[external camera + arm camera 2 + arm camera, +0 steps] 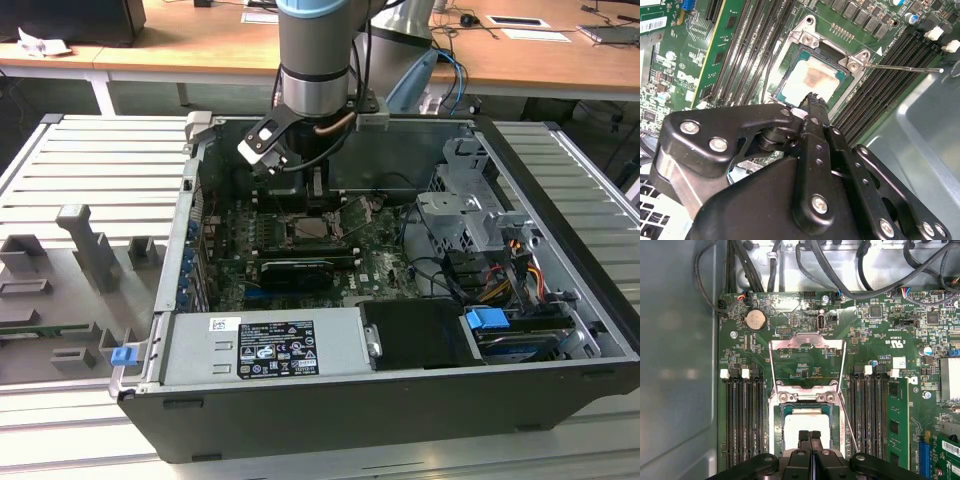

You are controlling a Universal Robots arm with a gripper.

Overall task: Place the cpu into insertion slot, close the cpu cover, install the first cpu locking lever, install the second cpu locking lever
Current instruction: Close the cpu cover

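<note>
My claw point(810, 434) is clenched, both fingers pressed together with nothing between them. It hangs inside the open computer case point(330, 425), which stands on the ribbed grey counter point(80, 160). In both wrist views the fingertips sit just above the near edge of the cpu point(805, 424).

The cpu lies flat in the insertion slot point(802, 397), its pale face up with a brownish smear in the middle. The cpu cover point(807, 343) is swung open off the slot, and the green motherboard point(790, 310) shows through its cut-out. A thin locking lever point(902, 67) sticks out from a corner of the slot, across the black memory slots point(745, 415).

The case also holds a silvery power supply point(260, 345) along the front wall. A metal drive cage point(465, 215) sits at the exterior view's right, and cables run along the board's far edge.
</note>
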